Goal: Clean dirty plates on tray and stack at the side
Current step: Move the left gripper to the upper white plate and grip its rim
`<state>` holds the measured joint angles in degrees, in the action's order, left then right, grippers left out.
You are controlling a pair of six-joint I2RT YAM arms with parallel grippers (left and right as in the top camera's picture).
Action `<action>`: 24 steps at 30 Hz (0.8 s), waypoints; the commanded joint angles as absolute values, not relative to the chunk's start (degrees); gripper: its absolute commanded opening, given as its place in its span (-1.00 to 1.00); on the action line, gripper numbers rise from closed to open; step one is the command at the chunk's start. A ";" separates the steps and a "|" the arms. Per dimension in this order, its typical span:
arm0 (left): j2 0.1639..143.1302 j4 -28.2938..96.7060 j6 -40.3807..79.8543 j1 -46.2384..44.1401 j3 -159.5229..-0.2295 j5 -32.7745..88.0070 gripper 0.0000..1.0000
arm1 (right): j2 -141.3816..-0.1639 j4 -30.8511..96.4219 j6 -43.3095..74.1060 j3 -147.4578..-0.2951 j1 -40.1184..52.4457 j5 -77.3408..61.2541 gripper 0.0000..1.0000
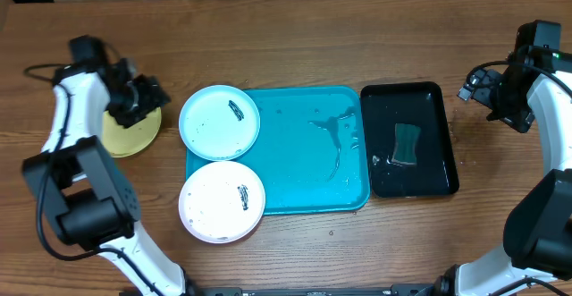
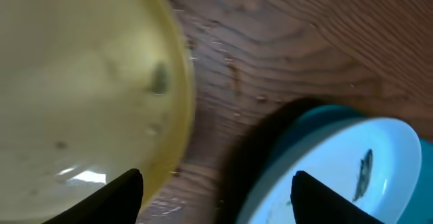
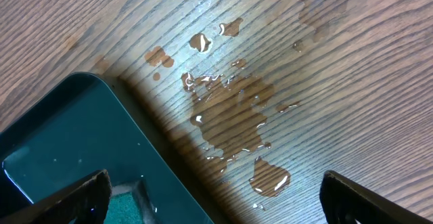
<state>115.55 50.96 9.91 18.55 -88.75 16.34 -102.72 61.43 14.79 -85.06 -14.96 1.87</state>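
Directly beneath the left gripper (image 1: 136,99), whose jaws are apart and empty, sits the yellow-green plate (image 1: 134,137), off the tray (image 1: 304,193). That looks like the stacking spot! To that gripper's right, the blue plate (image 1: 219,122) and white plate (image 1: 222,200) overlap the tray's rim, both smeared. The right gripper (image 3: 216,200) is spread wide and idle, and only its wrist view catches the puddles (image 3: 230,116) below it.

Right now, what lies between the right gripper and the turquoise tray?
In the overhead view, the black tray, with a green sponge in it, sits between the right gripper and the turquoise tray.
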 commanded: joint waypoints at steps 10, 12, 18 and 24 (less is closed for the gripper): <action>116.05 54.37 5.76 10.41 -88.20 10.52 0.21 | -102.56 61.19 14.76 -85.84 -15.03 2.09 1.00; 116.05 55.22 5.76 9.74 -88.16 10.55 0.07 | -102.56 61.19 14.76 -85.84 -15.03 2.09 1.00; 116.07 55.37 5.78 8.38 -86.61 8.51 -0.05 | -102.56 61.19 14.76 -85.84 -15.03 2.09 1.00; 116.14 55.57 5.76 8.36 -85.89 8.36 -0.23 | -102.56 61.19 14.76 -85.84 -15.03 2.09 1.00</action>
<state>115.55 55.35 6.85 8.47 -86.65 9.45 -102.72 61.41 14.79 -85.06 -14.96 1.87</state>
